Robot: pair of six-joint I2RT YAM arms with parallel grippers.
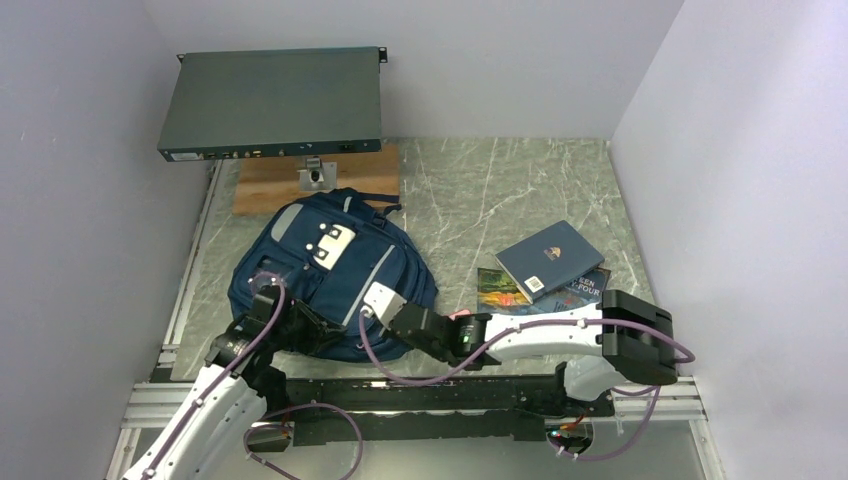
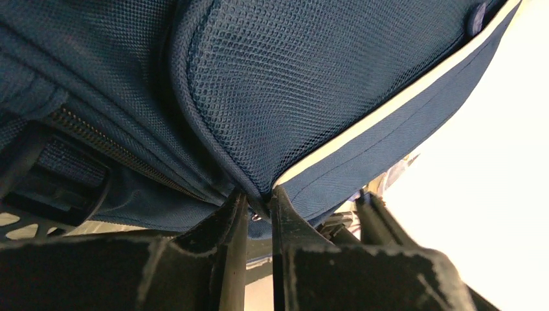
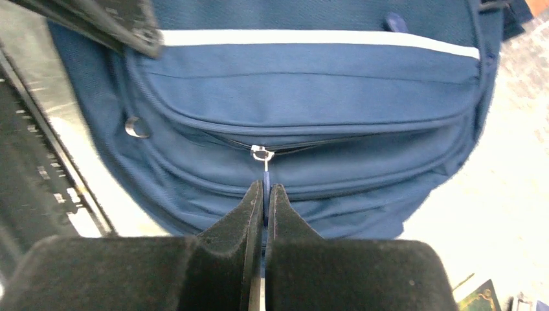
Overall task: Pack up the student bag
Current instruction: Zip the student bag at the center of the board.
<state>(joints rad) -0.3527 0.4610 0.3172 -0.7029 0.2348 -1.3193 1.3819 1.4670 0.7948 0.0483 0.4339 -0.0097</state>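
Just starting: left gripper (image 2: 257,198) pinches the bag (image 1: 330,275) edge, right gripper (image 3: 264,194) pinches its zip tab (image 3: 265,177). Books (image 1: 550,262) wait outside, middle right.

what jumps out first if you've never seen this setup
The big navy student bag lies left of centre on the marbled table, with both arms reaching its near edge. The right arm's fingers are pinched on a pocket's zip pull, and the left arm's fingers clamp a fabric seam. Books lie to the bag's right.
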